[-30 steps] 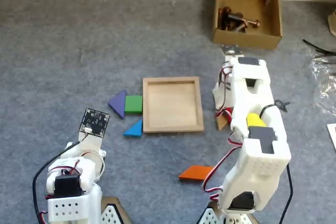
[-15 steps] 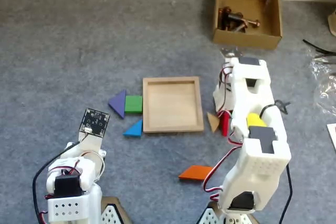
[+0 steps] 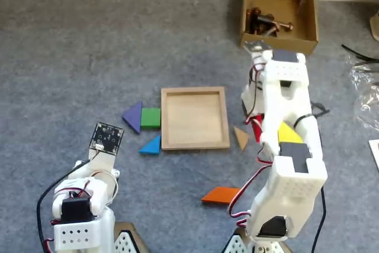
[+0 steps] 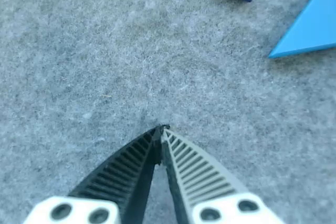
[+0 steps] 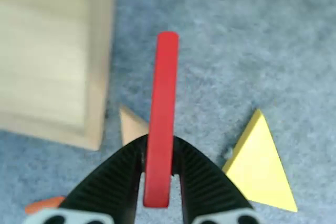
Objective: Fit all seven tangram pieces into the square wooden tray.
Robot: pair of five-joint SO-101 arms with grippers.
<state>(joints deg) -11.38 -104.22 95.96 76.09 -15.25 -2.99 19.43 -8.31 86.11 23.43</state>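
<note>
Step in hand: first placement. The right gripper (image 5: 157,148) is clamped on the red piece (image 5: 163,93), which it holds on edge above the mat (image 3: 89,57), just right of the square wooden tray (image 3: 194,90). The tray holds no pieces. The yellow triangle (image 3: 288,133) and tan triangle (image 3: 240,137) lie on the mat close by. The left gripper (image 4: 160,132) is closed on nothing, near the blue triangle (image 3: 152,145). Next move, by judgement: carry the red piece left over the tray's right wall, lay it flat and release it into a corner.

Left gripper (image 4: 160,129) apparently closed; right gripper (image 5: 157,149) clamps red piece (image 5: 165,77).
</note>
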